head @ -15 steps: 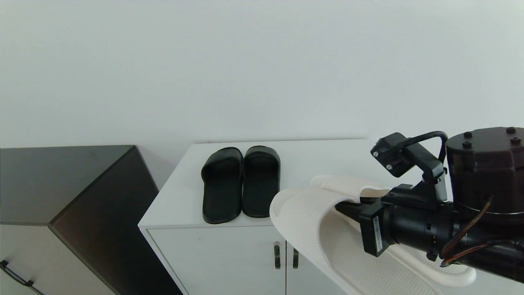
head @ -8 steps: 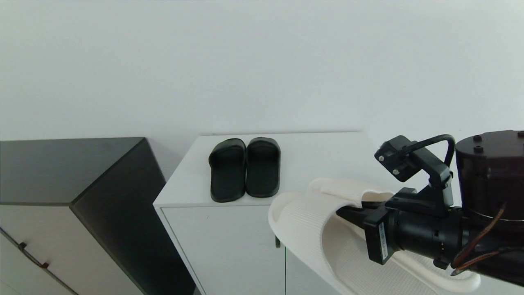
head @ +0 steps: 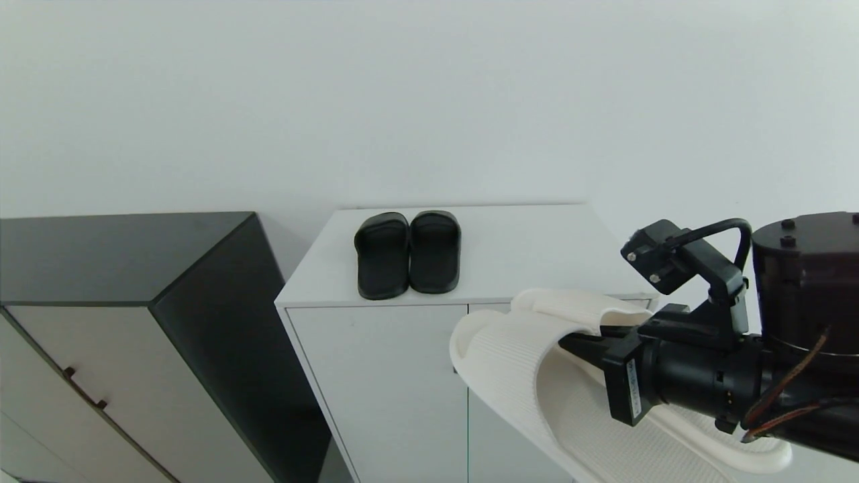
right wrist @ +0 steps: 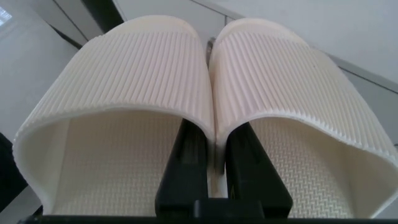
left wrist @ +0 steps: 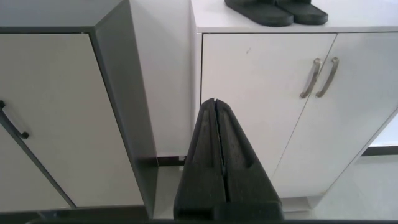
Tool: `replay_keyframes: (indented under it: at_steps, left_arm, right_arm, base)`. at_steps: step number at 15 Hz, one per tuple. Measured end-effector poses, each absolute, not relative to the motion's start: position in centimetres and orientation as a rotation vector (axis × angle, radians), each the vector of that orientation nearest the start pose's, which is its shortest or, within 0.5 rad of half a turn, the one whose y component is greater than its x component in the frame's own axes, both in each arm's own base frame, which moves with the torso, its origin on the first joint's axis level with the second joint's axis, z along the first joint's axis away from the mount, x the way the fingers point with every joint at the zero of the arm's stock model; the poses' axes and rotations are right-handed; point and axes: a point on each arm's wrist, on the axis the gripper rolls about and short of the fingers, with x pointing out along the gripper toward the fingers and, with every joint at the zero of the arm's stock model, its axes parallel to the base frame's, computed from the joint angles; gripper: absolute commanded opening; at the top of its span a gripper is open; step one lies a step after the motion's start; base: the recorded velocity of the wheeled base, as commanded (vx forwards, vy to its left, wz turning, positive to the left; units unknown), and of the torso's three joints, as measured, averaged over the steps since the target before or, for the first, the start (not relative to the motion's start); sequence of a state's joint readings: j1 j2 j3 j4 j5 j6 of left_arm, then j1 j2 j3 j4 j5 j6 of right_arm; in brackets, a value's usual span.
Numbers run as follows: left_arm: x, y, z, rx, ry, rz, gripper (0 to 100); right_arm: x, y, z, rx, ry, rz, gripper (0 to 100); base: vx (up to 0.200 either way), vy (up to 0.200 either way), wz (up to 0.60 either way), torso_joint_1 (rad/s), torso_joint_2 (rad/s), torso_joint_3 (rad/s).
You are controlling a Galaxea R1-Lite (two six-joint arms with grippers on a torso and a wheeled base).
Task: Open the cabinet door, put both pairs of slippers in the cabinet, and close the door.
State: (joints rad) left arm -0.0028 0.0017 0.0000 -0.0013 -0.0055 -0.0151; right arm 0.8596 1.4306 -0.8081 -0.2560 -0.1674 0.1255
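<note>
Status of the white cabinet (head: pixel 376 376): both of its doors are shut, so the opening step is judged not yet done. A dark cabinet (head: pixel 100 258) stands just beside it on the robot's left and plays no part in the task.

White slippers (head: pixel 510 362): this pair is off the cabinet and held in the air in front of the right-hand door, toes pointing away from the arm. The right gripper (right wrist: pixel 214 143) has one finger inside each slipper and pinches the two inner strap walls together between them.

Black slippers (head: pixel 408 253): this pair lies side by side on the cabinet top, near the front edge above the left door, untouched.

Left gripper (left wrist: pixel 216 109): fingers pressed together, holding nothing, low in front of the left door and well apart from the door handles (left wrist: pixel 320 78).

Steps left, as judged:
1. Open a door by its handle; the free left arm is the likely tool.
2. Place the white pair inside.
3. Collect and place the black pair.
4. Close the door.
</note>
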Motion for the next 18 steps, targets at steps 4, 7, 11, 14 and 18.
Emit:
replay_keyframes:
  at_steps: [4, 7, 11, 14, 18]
  left_arm:
    - [-2.3, 0.0, 7.6, -0.015, 0.000, -0.007, 0]
    - [-2.3, 0.0, 7.6, -0.016, 0.000, -0.004, 0]
    - [-2.3, 0.0, 7.6, -0.015, 0.000, -0.004, 0]
    - [-2.3, 0.0, 7.6, -0.016, 0.000, -0.003, 0]
    - [-2.3, 0.0, 7.6, -0.015, 0.000, -0.003, 0]
  right_arm:
    - [16.7, 18.9, 21.2, -0.063, 0.367, 0.677, 0]
    - [16.9, 19.2, 20.9, -0.068, 0.376, 0.676, 0]
    - [16.9, 19.3, 20.5, -0.078, 0.384, 0.680, 0]
    - [16.7, 19.1, 20.8, -0.070, 0.363, 0.681, 0]
    - [16.4, 18.6, 20.7, -0.088, 0.356, 0.684, 0]
  base:
    - [0.000, 0.000, 0.00, 0.000, 0.00, 0.000]
    - [0.000, 0.000, 0.00, 0.000, 0.00, 0.000]
    - [0.000, 0.000, 0.00, -0.126, 0.28, 0.154]
    - [0.000, 0.000, 0.00, -0.206, 0.51, 0.292]
    - [0.000, 0.000, 0.00, -0.209, 0.51, 0.310]
